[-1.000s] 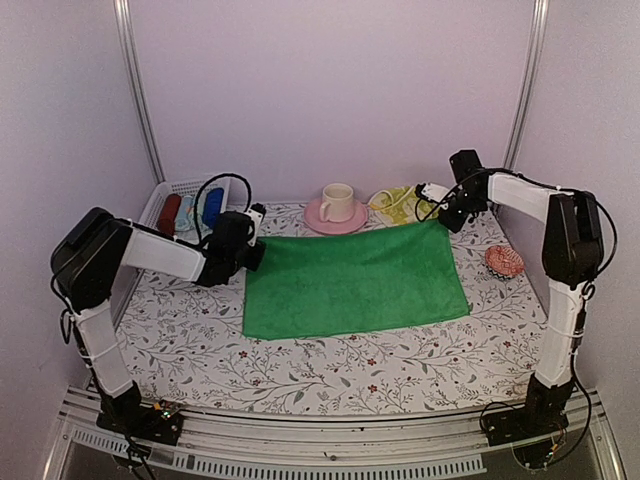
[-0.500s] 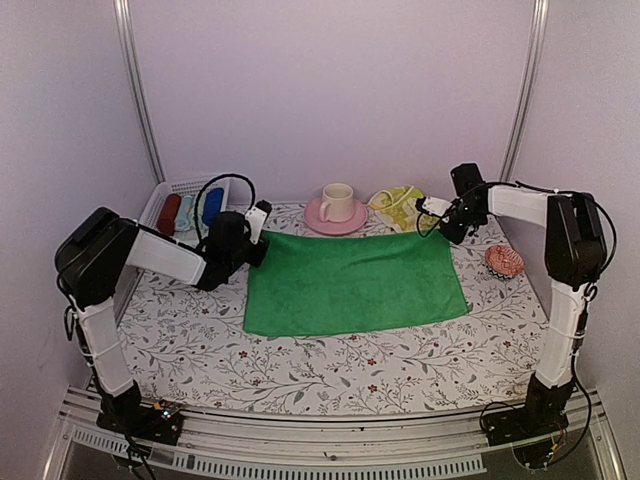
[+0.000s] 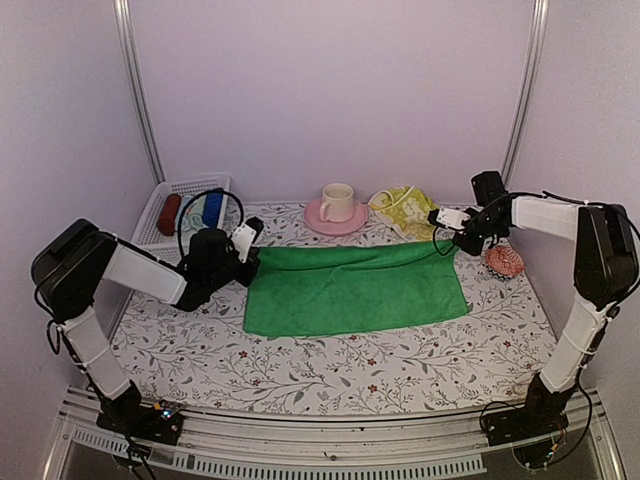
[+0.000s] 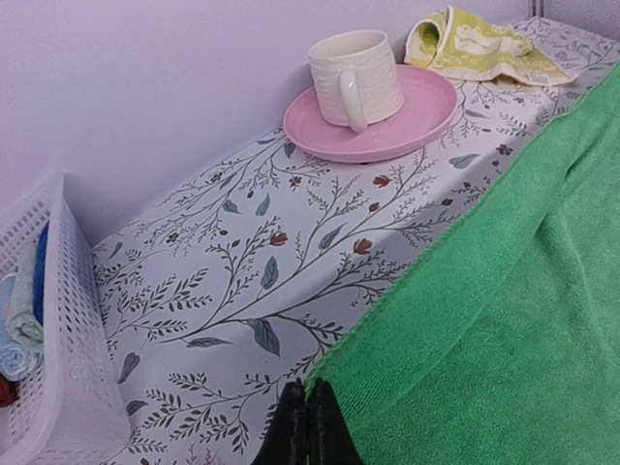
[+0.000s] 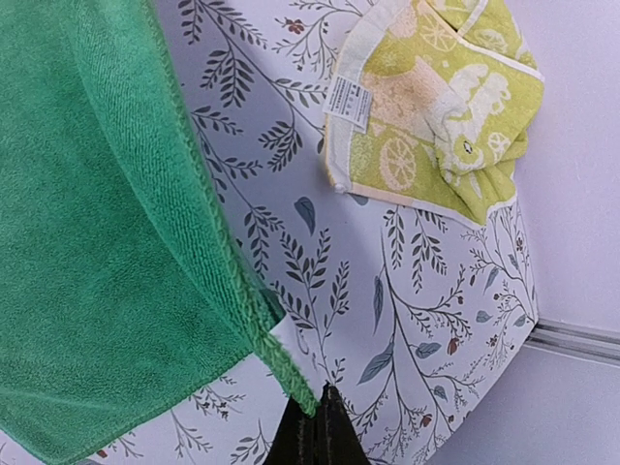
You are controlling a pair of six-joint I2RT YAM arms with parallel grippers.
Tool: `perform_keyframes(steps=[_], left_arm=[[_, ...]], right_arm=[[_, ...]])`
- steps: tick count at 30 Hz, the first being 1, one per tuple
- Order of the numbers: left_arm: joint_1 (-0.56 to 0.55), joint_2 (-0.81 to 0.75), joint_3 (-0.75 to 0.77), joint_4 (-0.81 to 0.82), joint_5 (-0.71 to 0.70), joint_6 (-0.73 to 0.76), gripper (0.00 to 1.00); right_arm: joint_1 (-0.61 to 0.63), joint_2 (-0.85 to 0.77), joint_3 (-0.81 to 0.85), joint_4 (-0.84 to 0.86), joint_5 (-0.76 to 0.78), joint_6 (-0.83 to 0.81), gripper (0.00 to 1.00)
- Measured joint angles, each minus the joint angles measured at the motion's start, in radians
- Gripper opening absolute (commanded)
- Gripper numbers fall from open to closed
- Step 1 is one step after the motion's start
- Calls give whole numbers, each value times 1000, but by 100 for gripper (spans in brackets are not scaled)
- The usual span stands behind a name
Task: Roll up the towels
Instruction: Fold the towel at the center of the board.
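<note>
Floral-patterned counter (image 3: 330, 370) is carrying everything under pale lilac walls in the overhead view. The green towel (image 3: 355, 290) is lying spread at its middle, its far edge held up off the counter. The left tool (image 3: 250, 252) is sitting clenched at the far left corner, the right tool (image 3: 452, 240) at the far right corner. The yellow printed towel (image 3: 405, 210) is lying crumpled near the back wall, beside a cream cup (image 3: 337, 200) on a pink saucer (image 3: 335, 224).

From the left wrist, the left tool (image 4: 308, 426) is pinching the green towel's (image 4: 504, 310) corner, the cloth stretching away rightward; the saucer (image 4: 426, 107) and yellow printed towel (image 4: 480, 44) are sitting well beyond.

From the right wrist, the right tool (image 5: 315, 431) is gripping the green towel's (image 5: 97, 242) hemmed corner, with the yellow printed towel (image 5: 436, 107) lying apart.
</note>
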Motion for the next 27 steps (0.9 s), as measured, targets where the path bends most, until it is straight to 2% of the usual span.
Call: perform_keyframes(steps=[7, 15, 21, 27], left_arm=[[-6, -96, -25, -12, 20, 3, 0], [-27, -153, 32, -121, 1, 115, 0], [-27, -217, -61, -106, -3, 183, 0], [-27, -306, -185, -70, 51, 239, 0]], right_arm=[[0, -54, -61, 5, -33, -30, 2], [0, -66, -84, 9, -70, -46, 2], [0, -121, -137, 15, -124, -79, 2], [0, -193, -214, 20, -167, -134, 2]])
